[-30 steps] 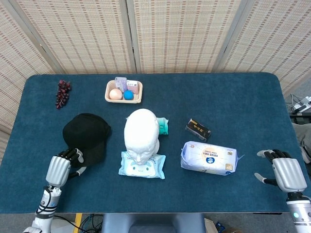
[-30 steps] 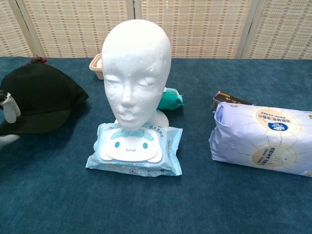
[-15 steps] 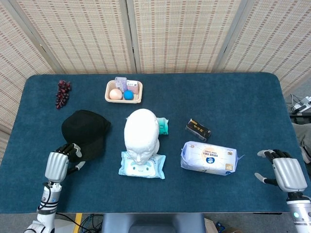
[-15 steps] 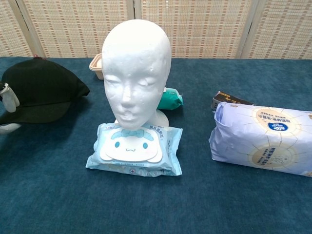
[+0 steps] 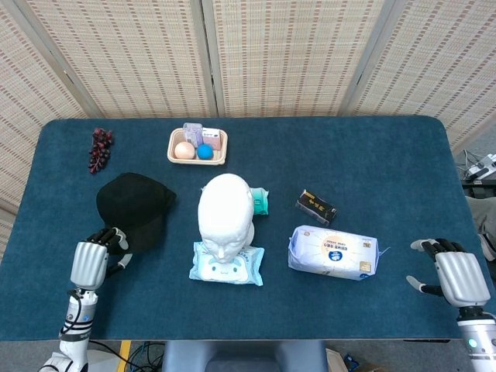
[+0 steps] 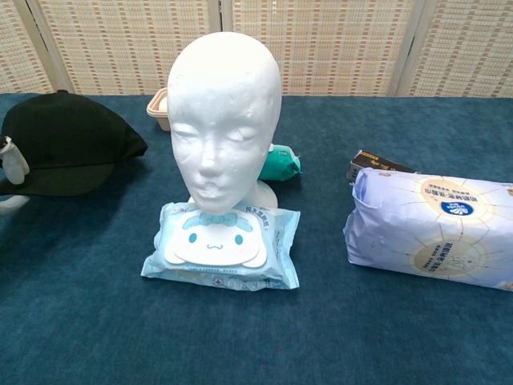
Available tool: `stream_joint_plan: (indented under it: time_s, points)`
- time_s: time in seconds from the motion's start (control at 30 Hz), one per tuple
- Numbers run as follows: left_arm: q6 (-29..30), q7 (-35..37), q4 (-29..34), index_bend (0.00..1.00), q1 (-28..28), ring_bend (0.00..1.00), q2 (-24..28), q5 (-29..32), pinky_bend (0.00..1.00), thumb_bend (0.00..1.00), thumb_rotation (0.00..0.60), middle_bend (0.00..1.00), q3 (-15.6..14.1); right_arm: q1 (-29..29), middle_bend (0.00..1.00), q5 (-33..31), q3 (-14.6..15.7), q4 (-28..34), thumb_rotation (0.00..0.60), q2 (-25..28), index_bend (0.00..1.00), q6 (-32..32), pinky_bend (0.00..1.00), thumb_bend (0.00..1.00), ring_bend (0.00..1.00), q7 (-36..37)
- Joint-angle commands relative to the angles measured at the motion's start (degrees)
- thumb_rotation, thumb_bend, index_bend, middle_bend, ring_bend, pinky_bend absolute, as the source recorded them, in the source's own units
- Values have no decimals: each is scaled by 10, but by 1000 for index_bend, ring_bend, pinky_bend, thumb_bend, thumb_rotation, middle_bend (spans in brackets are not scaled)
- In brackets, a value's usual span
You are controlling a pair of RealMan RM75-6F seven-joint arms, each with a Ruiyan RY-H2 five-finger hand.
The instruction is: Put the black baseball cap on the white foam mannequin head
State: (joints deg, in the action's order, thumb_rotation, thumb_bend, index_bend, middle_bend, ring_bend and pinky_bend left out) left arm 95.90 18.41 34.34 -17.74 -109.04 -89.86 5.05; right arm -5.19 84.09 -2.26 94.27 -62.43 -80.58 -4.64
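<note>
The black baseball cap (image 5: 133,205) (image 6: 68,140) sits at the left of the blue table, its brim toward the front edge. My left hand (image 5: 91,260) grips the brim from the front, and only its white fingertips (image 6: 8,160) show at the left edge of the chest view. The white foam mannequin head (image 5: 225,213) (image 6: 224,120) stands bare and upright in the middle, just right of the cap. Far off at the front right corner, my right hand (image 5: 453,275) is open with fingers spread and holds nothing.
A pack of wet wipes (image 5: 226,265) lies at the head's base, a teal packet (image 5: 260,201) behind it. A large tissue pack (image 5: 333,253) and a dark box (image 5: 315,205) lie to the right. A basket (image 5: 219,155) with balls and grapes (image 5: 100,149) sit at the back.
My left hand has drawn the cap a little left and back, and its brim has risen slightly. The right hand has not moved.
</note>
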Motion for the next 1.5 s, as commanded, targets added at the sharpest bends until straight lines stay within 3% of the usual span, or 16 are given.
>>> stream_joint_plan:
  time_s: [0.03, 0.3, 0.77, 1.5]
  points:
    - [-3, -1, 0, 601, 0, 437, 1, 0, 625, 258, 600, 479, -2, 0, 400, 0, 0, 0, 600, 0, 356, -1, 327, 0, 298, 1]
    - [-15, -4, 7, 594, 0, 435, 6, 0, 625, 325, 600, 479, -8, 1, 400, 0, 0, 0, 600, 1, 356, -1, 327, 0, 299, 3]
    - [1, -4, 12, 700, 2, 435, 11, -1, 626, 380, 600, 480, -6, 2, 400, 1, 0, 0, 600, 2, 356, -3, 327, 0, 299, 5]
    - [125, -13, -6, 758, -2, 444, 40, -43, 649, 381, 600, 511, -6, 3, 400, 2, 0, 1, 600, 3, 356, -5, 327, 0, 299, 6]
